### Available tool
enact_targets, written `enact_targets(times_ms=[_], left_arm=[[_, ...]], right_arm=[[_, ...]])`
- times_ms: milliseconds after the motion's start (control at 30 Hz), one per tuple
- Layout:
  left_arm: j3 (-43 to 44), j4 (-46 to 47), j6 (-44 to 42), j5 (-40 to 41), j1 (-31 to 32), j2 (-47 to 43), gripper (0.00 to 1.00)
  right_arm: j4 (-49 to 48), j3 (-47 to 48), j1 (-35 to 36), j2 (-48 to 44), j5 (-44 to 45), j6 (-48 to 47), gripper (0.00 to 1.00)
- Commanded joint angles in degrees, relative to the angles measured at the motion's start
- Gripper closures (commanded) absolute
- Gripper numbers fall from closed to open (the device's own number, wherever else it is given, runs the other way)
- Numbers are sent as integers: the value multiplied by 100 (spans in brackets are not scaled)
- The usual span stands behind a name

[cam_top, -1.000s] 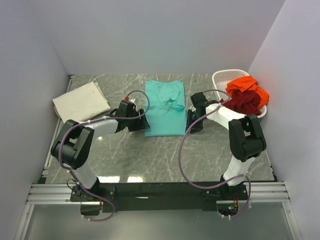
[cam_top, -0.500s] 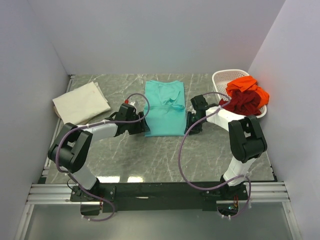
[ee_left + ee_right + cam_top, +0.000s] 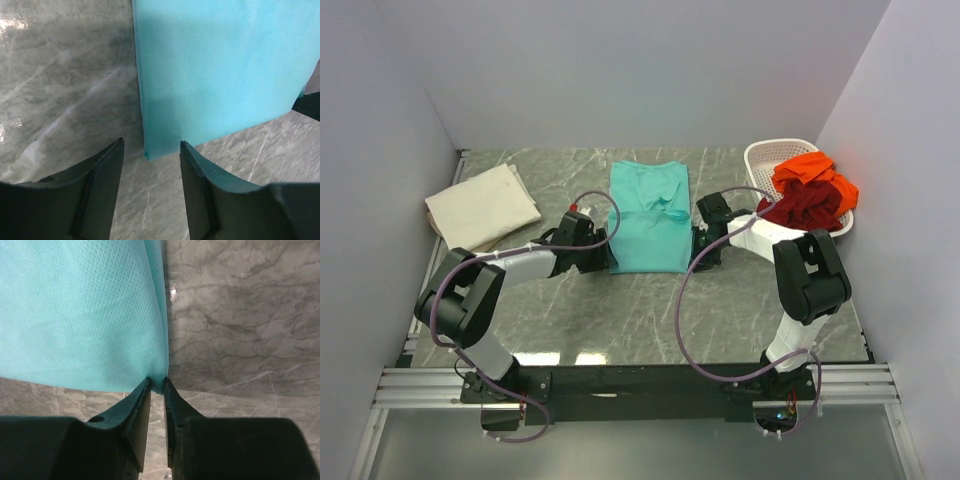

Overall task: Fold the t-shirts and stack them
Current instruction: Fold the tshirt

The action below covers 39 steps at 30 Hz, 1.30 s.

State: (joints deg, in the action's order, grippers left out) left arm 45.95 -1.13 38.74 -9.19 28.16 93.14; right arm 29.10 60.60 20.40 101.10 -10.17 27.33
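Observation:
The teal t-shirt (image 3: 649, 218) lies flat mid-table, folded into a long strip. My left gripper (image 3: 607, 262) is open at its near left corner; in the left wrist view the corner (image 3: 148, 152) sits between the spread fingers. My right gripper (image 3: 696, 252) is shut on the near right corner, pinched between the fingertips (image 3: 142, 392) in the right wrist view, where the teal cloth (image 3: 80, 310) fills the upper left. A folded cream t-shirt (image 3: 482, 206) lies at the far left. Orange (image 3: 812, 171) and dark red (image 3: 804, 206) t-shirts are heaped in the basket.
A white lattice basket (image 3: 759, 160) stands at the back right against the wall. Grey walls close in the table on three sides. Purple cables loop from both arms over the marble tabletop (image 3: 620, 310).
Both grippers slid along the teal shirt's sides toward its near corners. The right one has closed on its corner.

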Motion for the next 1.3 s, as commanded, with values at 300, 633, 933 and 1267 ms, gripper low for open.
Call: enact_targets(times_ms=[300, 633, 933, 1267], left_arm=[[115, 131, 178, 154, 216, 37, 62], [-34, -99, 344, 269, 330, -16, 64], [37, -90, 266, 339, 392, 160, 87], [54, -344, 107, 717, 392, -33, 100]], right_arm=[[-89, -242, 69, -11, 33, 62, 84], [-115, -268, 69, -38, 24, 88, 85], [-98, -242, 87, -29, 7, 62, 89], [60, -224, 78, -143, 191, 62, 100]])
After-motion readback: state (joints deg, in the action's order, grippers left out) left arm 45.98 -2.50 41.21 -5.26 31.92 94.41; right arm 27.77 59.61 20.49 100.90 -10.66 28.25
